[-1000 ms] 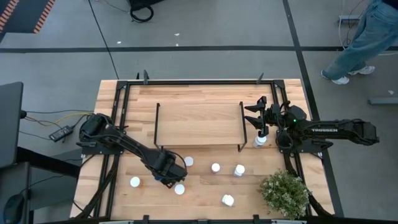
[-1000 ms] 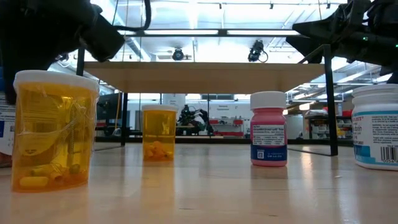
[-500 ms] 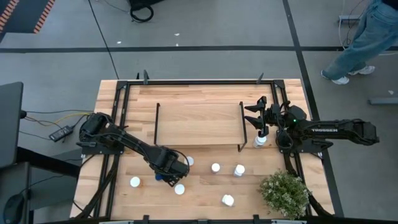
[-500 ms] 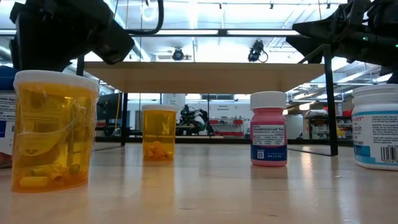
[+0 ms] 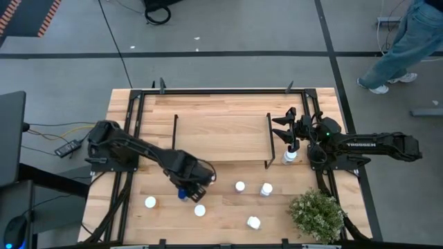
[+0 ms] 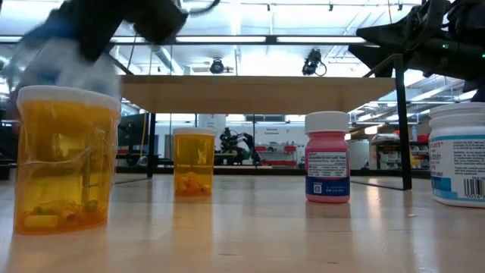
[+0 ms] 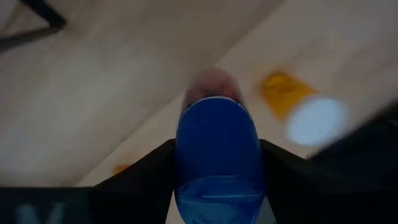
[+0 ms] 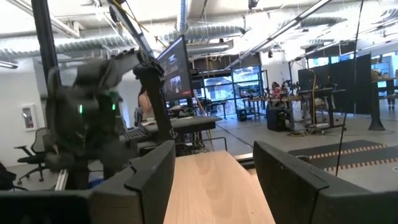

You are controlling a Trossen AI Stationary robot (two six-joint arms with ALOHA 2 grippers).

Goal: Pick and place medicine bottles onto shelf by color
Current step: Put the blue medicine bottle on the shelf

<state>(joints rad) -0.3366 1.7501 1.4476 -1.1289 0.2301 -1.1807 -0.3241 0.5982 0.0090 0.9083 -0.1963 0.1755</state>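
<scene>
The left gripper has moved from near the front white-capped bottles toward the shelf and now carries the blue bottle, its fingers clamped on either side of the bottle's body; in the low view the bottle is a raised blur above the near orange bottle, where a second ago it stood behind it. The right gripper has not shifted: it hovers at the shelf's right end frame, fingers parted with nothing between them, above a white-capped bottle.

On the worktop in front of the shelf stand more white-capped bottles, among them a second orange bottle and a pink bottle. A green plant sits well off from the shelf's right end. Beyond the worktop, a person stands on the grey floor.
</scene>
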